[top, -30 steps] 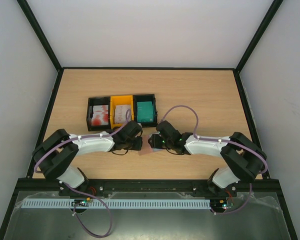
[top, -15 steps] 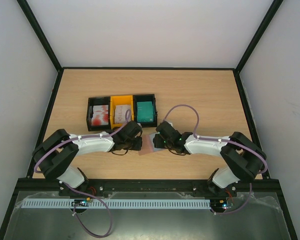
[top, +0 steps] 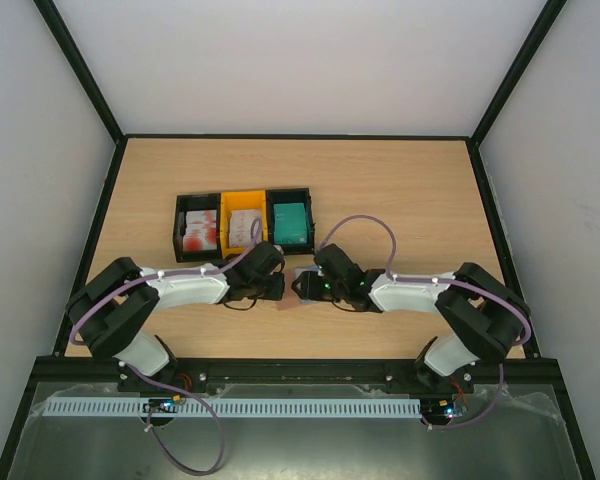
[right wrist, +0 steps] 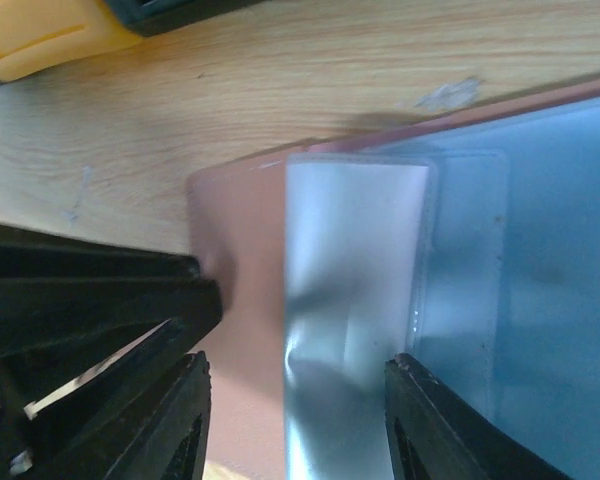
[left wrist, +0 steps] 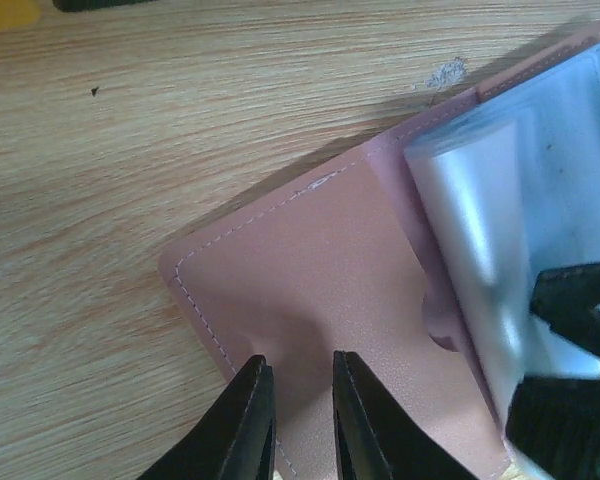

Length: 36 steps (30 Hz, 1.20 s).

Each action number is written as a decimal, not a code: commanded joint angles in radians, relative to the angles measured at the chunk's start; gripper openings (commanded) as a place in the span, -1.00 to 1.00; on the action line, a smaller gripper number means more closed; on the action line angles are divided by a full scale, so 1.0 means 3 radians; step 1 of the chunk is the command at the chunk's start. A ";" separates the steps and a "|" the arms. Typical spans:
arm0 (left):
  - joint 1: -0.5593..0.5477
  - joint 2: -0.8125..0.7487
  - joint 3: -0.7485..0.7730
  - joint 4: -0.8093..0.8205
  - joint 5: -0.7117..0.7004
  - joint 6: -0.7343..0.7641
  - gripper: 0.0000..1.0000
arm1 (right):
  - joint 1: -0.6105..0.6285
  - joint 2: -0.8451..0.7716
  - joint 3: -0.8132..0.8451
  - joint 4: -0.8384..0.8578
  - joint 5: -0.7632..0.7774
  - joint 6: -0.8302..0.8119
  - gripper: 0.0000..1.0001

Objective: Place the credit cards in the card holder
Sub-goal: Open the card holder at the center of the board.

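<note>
The card holder (top: pixel 294 290) lies open on the table between my two grippers. Its pinkish-brown cover (left wrist: pixel 320 280) and pale blue-grey plastic pockets (right wrist: pixel 460 250) show in the wrist views. My left gripper (left wrist: pixel 298 362) has its jaws a narrow gap apart, tips down on the cover near its stitched edge, holding nothing. My right gripper (right wrist: pixel 298 365) is open and straddles a clear pocket leaf (right wrist: pixel 355 260). The credit cards sit in three trays: red-and-white (top: pixel 200 232), pale (top: pixel 244 228) and teal (top: pixel 291 224). No card is in either gripper.
The black and yellow trays (top: pixel 244 203) stand in a row just behind the grippers. The yellow tray's corner (right wrist: pixel 40 40) shows close to the holder. The right gripper's fingers (left wrist: pixel 580 300) appear at the right of the left wrist view. Black rails edge the table.
My right gripper has shifted a little left and nearer, further over the open card holder. The left arm and the trays have not moved.
</note>
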<state>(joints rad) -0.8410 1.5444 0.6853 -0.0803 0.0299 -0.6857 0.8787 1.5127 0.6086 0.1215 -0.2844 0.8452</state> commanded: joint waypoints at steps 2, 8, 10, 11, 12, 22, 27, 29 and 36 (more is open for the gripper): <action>0.0009 0.0103 -0.0149 0.0028 0.0049 -0.0030 -0.62 | 0.0020 0.0080 -0.0245 0.0766 -0.0489 0.0126 -0.06; 0.0010 0.0076 -0.0212 0.0108 0.0058 -0.0053 -0.62 | 0.0016 0.0136 -0.0389 0.1279 -0.0795 0.0261 -0.06; 0.0009 0.0051 -0.0230 0.0130 0.0055 -0.0058 -0.62 | 0.0013 0.0091 -0.0446 0.1361 -0.0830 0.0282 -0.06; 0.0008 0.0041 -0.0240 0.0142 0.0057 -0.0061 -0.62 | 0.0018 0.0066 -0.0476 0.1399 -0.0842 0.0289 -0.06; 0.0005 0.0033 -0.0248 0.0160 0.0067 -0.0068 -0.63 | 0.0018 0.0032 -0.0503 0.1421 -0.0845 0.0276 -0.06; 0.0009 0.0001 -0.0288 0.0216 0.0097 -0.0072 -0.64 | 0.0014 -0.0667 -0.0561 0.0607 0.0126 0.0106 -0.07; 0.0006 0.0005 -0.0288 0.0232 0.0114 -0.0075 -0.64 | 0.0015 -0.0716 -0.0409 0.0021 0.0650 0.0116 -0.01; 0.0008 0.0015 -0.0286 0.0241 0.0119 -0.0078 -0.64 | 0.0014 -0.0600 -0.0317 -0.0122 0.0720 0.0134 0.01; 0.0006 0.0042 -0.0289 0.0252 0.0140 -0.0087 -0.64 | 0.0020 -0.0212 -0.0236 0.0023 0.0402 0.0143 0.02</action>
<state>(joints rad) -0.8391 1.5291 0.6273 0.0238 0.0383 -0.7040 0.8787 1.4113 0.5159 0.1390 -0.1398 0.8944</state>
